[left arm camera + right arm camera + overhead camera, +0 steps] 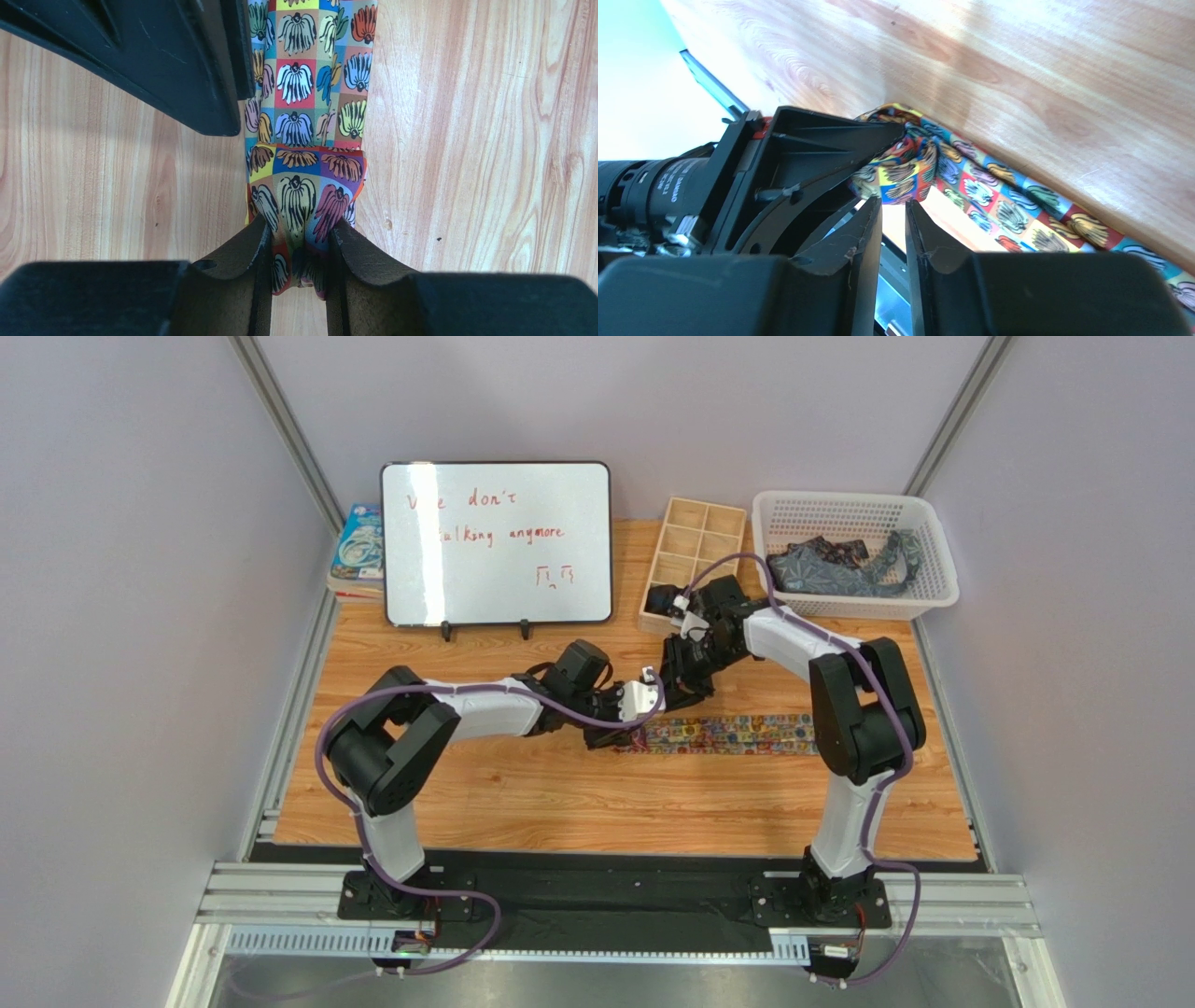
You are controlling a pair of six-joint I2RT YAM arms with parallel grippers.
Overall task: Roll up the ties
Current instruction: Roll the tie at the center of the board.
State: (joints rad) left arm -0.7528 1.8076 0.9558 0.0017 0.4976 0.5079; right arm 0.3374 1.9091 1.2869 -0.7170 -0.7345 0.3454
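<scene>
One tie (309, 105), the floral one, is laid flat along the table's (463, 784) middle, toward the right edge. Only its left end is folded over so far, and it is pinched by the left claw (300, 234). The right claw (892, 206) is held just beside that fold, slightly parted and empty. Dark ties (828, 567) are heaped in the basket (856, 507) at the far right corner, not yet rolled.

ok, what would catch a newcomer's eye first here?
The colourful tie stretched flat across the wooden table, with the left hand pinching its folded end and the right hand right beside it. Behind, a whiteboard with red writing and a white basket of dark ties.
</scene>
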